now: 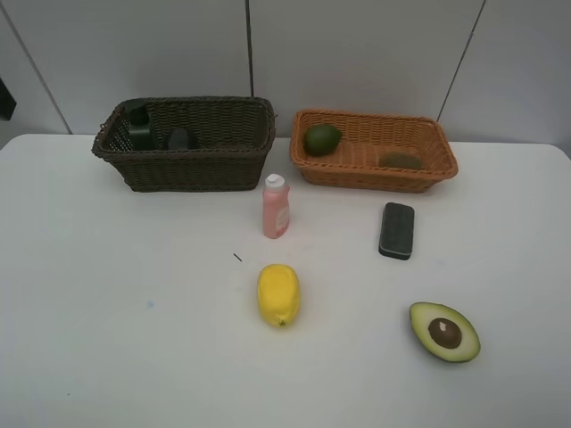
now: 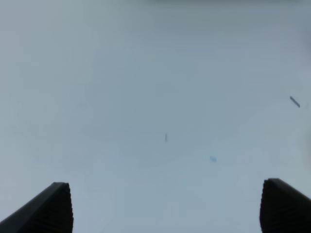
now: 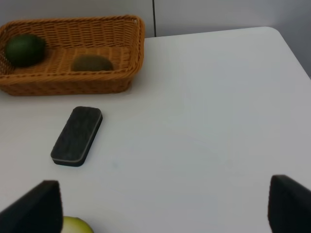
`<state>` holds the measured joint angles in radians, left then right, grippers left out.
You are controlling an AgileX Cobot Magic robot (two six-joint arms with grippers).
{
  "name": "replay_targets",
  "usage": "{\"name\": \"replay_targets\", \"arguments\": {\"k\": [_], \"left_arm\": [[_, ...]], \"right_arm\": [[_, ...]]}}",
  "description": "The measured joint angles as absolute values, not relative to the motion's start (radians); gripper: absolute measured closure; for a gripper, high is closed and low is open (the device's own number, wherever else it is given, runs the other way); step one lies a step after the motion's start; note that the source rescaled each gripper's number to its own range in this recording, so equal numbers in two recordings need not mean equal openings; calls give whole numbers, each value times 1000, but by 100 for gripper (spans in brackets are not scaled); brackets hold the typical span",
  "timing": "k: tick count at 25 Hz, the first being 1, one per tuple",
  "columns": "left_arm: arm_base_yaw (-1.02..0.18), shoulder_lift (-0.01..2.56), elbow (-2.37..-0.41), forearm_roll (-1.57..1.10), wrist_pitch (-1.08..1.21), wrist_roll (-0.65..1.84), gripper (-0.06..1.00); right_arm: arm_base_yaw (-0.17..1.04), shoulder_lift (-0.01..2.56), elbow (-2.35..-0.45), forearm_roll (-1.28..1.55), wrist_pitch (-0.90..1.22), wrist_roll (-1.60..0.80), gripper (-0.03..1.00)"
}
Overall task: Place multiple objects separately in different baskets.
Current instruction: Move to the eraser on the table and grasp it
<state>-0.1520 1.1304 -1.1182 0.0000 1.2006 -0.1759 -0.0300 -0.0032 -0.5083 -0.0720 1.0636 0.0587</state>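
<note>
The dark brown basket (image 1: pixel 192 165) holds the dark green pump bottle (image 1: pixel 138 125) and the grey cup (image 1: pixel 180 138). The orange-tan basket (image 1: pixel 375 171) holds the green lime (image 1: pixel 322 138) and the brown kiwi (image 1: pixel 401 160). On the table stand or lie the pink bottle (image 1: pixel 276 207), the eraser block (image 1: pixel 396 230), the yellow lemon (image 1: pixel 278 294) and the avocado half (image 1: pixel 444 332). My left gripper (image 2: pixel 165 208) is open over bare table. My right gripper (image 3: pixel 165 208) is open, with the eraser (image 3: pixel 77 136), the basket (image 3: pixel 73 85), the lime (image 3: pixel 24 48) and the kiwi (image 3: pixel 92 63) ahead of it. Only the tip of my left gripper shows in the high view.
The white table (image 1: pixel 107 312) runs to a grey panelled wall behind the baskets. A small dark speck (image 1: pixel 237 258) lies near the lemon. A sliver of the avocado (image 3: pixel 75 225) shows by one right finger.
</note>
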Motion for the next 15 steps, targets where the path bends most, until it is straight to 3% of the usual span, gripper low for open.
{"name": "replay_targets", "arguments": {"k": [7,15], "left_arm": [[-152,650,-770,-23,1202,-124,-5],[-152,183,-565,-71,1204,-9,-5]], "right_arm": [[-30,-3,-508,-72,1064,59,-3],[-30,-3,-508,-72,1064,59,-3]]}}
